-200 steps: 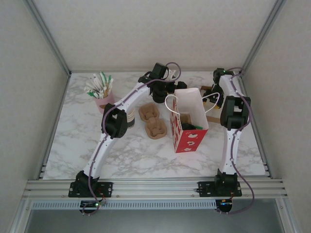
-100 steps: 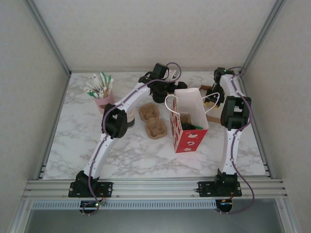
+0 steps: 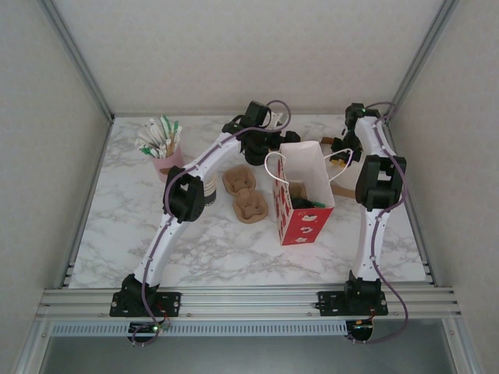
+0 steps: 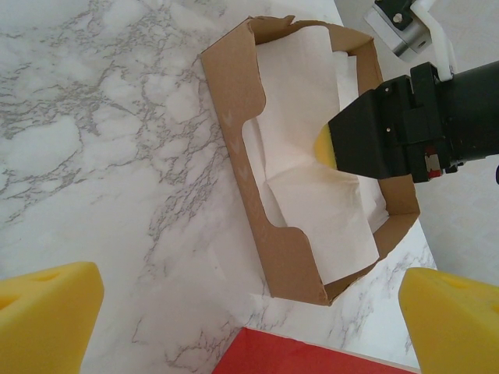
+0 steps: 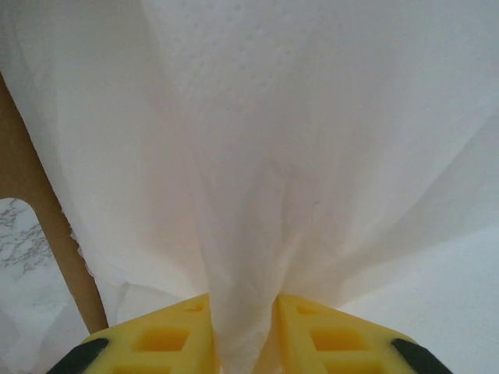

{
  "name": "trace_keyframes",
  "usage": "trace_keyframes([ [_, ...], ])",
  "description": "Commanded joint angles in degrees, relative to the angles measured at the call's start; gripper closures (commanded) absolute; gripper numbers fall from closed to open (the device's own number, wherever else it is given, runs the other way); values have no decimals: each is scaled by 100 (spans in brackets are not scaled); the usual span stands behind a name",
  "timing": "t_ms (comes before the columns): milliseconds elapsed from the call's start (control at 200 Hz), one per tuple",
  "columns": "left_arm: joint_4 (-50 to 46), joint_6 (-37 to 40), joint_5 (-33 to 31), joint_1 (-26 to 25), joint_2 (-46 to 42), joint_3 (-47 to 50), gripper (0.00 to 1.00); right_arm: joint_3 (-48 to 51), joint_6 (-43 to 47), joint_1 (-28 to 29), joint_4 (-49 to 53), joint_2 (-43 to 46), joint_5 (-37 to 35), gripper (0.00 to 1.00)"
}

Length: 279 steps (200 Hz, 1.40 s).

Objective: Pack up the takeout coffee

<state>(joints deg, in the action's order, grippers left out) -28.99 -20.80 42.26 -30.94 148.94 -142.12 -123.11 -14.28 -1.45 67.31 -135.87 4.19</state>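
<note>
Delta vs 1 s back: right arm's wrist end has shifted a bit up and back toward the far right corner; left arm and everything on the table hold position.

White-grey marble table (image 3: 195, 241) carries all of it. Red paper gift bag with white cord handles (image 3: 302, 226) stands upright and open, right of centre, between the two arms.

Brown cardboard tray with cut-out sides (image 4: 234, 140) lies flat just beyond the bag, next to the table's right edge. It holds a pile of white paper napkins (image 4: 304, 93).

Right gripper (image 5: 242, 327): yellow pads nearly together, pinching a fold of one white napkin (image 5: 257, 195) that drapes up from between them. From the left wrist it shows as a black body with a yellow tip down on the pile (image 4: 323, 148).

Left gripper (image 4: 253, 312): pads spread wide, nothing held, hanging just behind the bag.

One brown two-cup pulp carrier lies left of the bag. Pink cup of stirrers and sachets (image 3: 168, 162) stands far left. Cream paper cups with dark bands (image 3: 210, 187) stand beside the left arm's elbow, partly hidden.

Takeout coffee: a dark shape (image 3: 306, 204) sits low inside the bag with a green bit on it; too small to confirm as cup and lid.
</note>
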Motion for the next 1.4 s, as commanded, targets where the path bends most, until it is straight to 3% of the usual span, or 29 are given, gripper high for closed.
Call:
trace_keyframes([
  [0,-18,103,0,-26,23,-141,3,13,8,48,123,298,87,77],
  [135,-44,126,-42,-26,-1,-140,3,12,12,49,135,359,74,81],
  [295,-26,185,-183,-4,-170,-113,4,238,-50,49,-61,726,-61,100],
  [456,271,181,-377,31,-535,168,2,880,-246,23,-826,1439,-239,100],
  [991,598,474,-1300,220,-1667,771,0,1873,-211,23,-1825,3263,-651,100],
  [1392,1451,1368,-2140,213,-3896,2723,0,1910,-145,22,-1542,4658,-653,100],
])
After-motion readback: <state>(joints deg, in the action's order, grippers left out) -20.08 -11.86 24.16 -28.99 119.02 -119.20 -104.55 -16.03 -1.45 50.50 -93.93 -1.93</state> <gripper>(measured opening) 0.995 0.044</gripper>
